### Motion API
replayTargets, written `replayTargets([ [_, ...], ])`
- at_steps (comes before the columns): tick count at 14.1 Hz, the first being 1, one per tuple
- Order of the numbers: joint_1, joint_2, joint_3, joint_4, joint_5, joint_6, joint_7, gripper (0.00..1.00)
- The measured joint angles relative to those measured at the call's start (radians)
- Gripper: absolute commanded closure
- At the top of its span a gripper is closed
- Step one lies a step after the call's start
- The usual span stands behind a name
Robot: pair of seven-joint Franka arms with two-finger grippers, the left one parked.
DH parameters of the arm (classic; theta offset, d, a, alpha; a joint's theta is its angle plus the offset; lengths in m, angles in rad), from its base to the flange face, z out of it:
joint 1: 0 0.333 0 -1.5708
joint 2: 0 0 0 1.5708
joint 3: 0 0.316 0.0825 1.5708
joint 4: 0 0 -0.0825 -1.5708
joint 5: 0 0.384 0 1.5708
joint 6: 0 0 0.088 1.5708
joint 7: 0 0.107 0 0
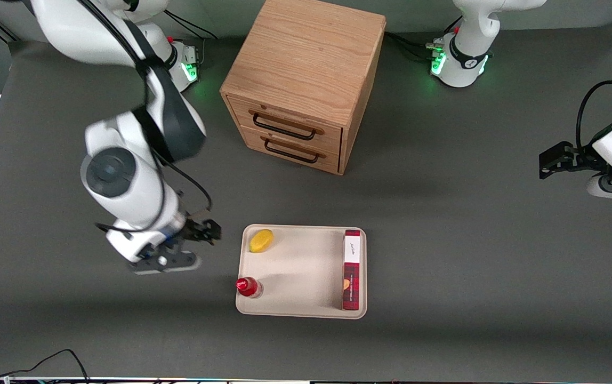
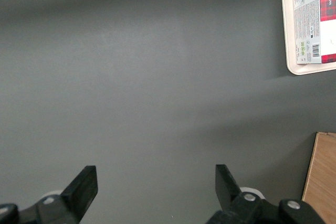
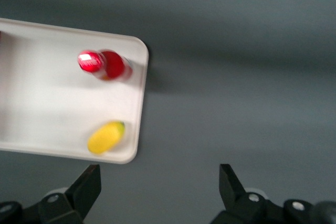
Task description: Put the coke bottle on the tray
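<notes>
— Standing upright, the coke bottle [image 1: 248, 287] sits on the tray [image 1: 300, 277], at its corner nearest the working arm, close to the front camera.

— And the gripper [image 1: 207, 230]?

— Over the desk [image 1: 444, 256] beside the tray, at the lemon's [image 1: 261, 240] nine o'clock, jaws wide open, holding nothing. A red plaid box [image 1: 352, 269] lies along the tray's three o'clock edge.

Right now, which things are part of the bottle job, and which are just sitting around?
Part of the job:
coke bottle, standing upright on the tray
tray
gripper, open, over bare table beside the tray

Just sitting around:
lemon, on the tray
plaid box, on the tray
wooden cabinet
</notes>
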Motion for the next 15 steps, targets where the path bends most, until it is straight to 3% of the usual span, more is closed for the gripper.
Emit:
replayTargets([
  [4,-0.098,-0.318,0.000,-0.268,0.000,-0.059,-0.023,0.00],
  [7,-0.187,-0.484,0.002,-0.371,0.018,-0.105,-0.105,0.00],
  [11,-0.270,-0.548,0.002,-0.410,0.064,-0.119,-0.146,0.00],
  [15,-0.326,-0.545,0.002,-0.419,0.150,-0.117,-0.146,0.00],
])
